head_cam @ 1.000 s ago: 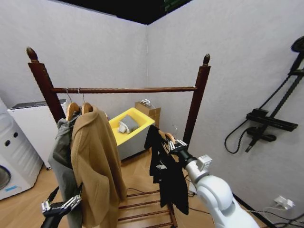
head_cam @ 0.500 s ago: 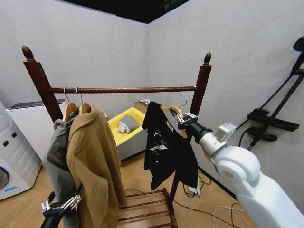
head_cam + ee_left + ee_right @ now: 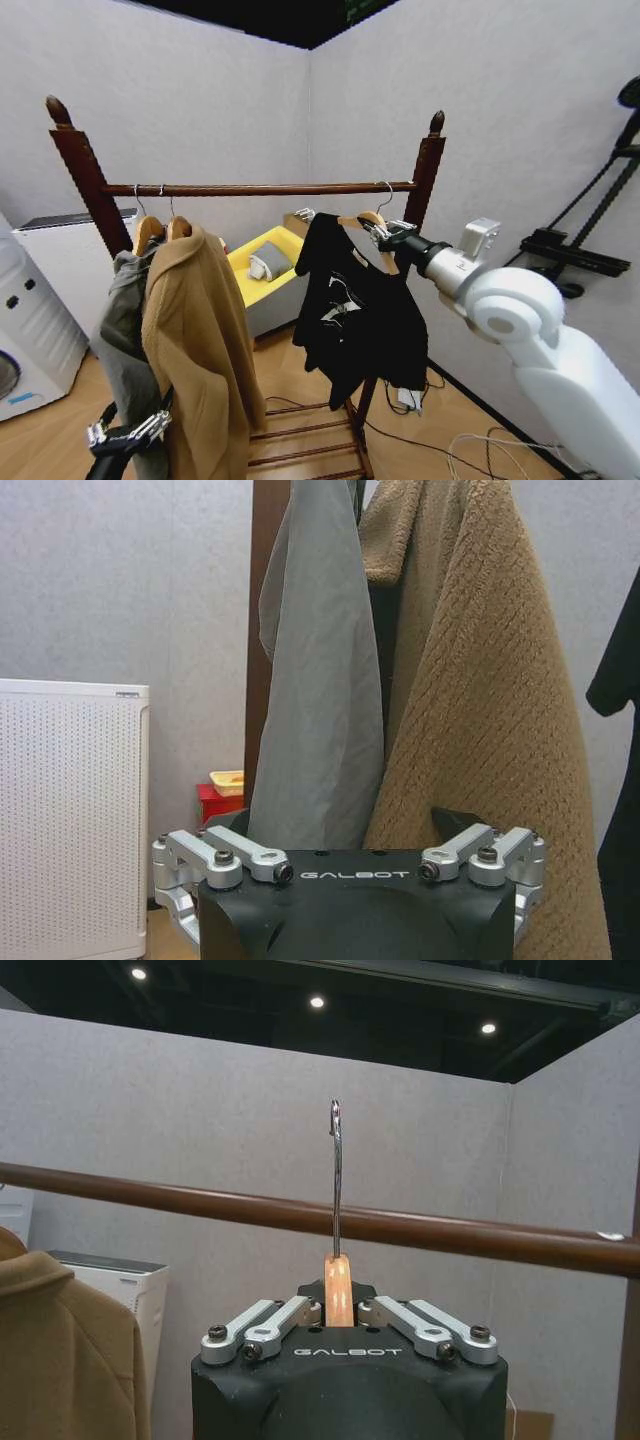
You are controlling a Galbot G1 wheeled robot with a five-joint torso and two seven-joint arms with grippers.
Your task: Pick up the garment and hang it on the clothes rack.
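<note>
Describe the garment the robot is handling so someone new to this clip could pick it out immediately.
Find the tall reddish-brown clothes rack in the corner of the room. By its right-hand post, the right gripper holds a light wooden hanger just below the top bar. The garment on it is a thin black short-sleeved shirt, shorter than the tan coat and grey jacket hanging at the other end.

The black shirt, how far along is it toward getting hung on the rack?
Done: the shirt is picked up, the right gripper shut on its hanger, lifted to the level of the bar. In hand: the hook rises past the bar near the rack's right post. Left: I cannot tell that the hook is over the bar, and the gripper must release. The left gripper waits low by the tan coat.
</note>
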